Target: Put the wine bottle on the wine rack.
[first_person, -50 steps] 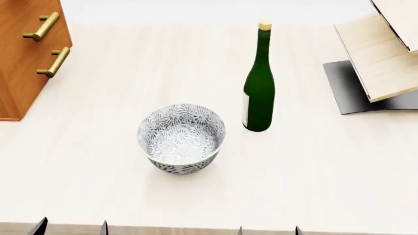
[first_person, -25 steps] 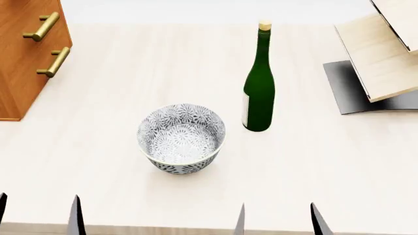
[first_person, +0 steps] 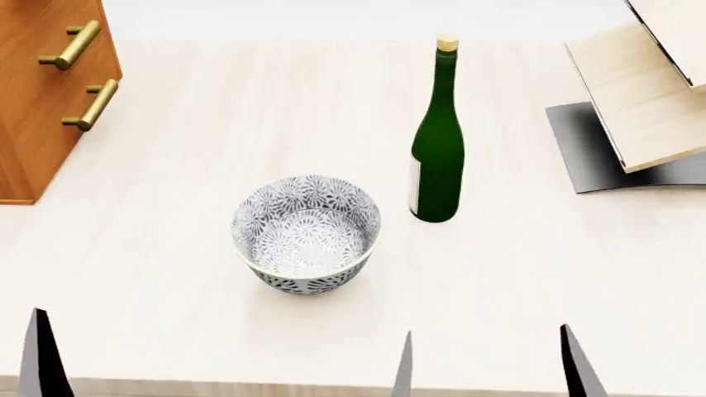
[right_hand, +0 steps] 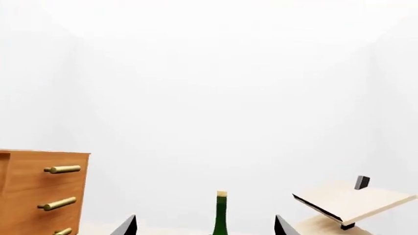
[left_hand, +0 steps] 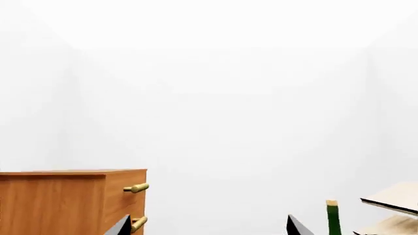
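Note:
The wine bottle (first_person: 438, 149), dark green with a tan cork, stands upright on the pale table, just right of and behind a patterned bowl. It also shows in the right wrist view as the bottle (right_hand: 221, 215), centred between my fingers but far off. The wine rack (first_person: 646, 99), slanted light wood boards on a grey base, sits at the table's far right. My right gripper (first_person: 488, 364) stands open at the near edge, short of the bottle, with nothing in it. My left gripper (left_hand: 210, 227) is open and holds nothing; in the head view only one finger (first_person: 42, 356) of it shows.
A grey floral bowl (first_person: 306, 234) sits in the middle of the table, left of the bottle. A reddish-brown cabinet (first_person: 45, 99) with brass handles stands at the far left. The rack's grey base (first_person: 590, 149) lies flat to the right of the bottle.
Both grippers' fingertips have risen further into the head view from the near edge. The left one has slid to the left. Bottle, bowl and rack have not moved.

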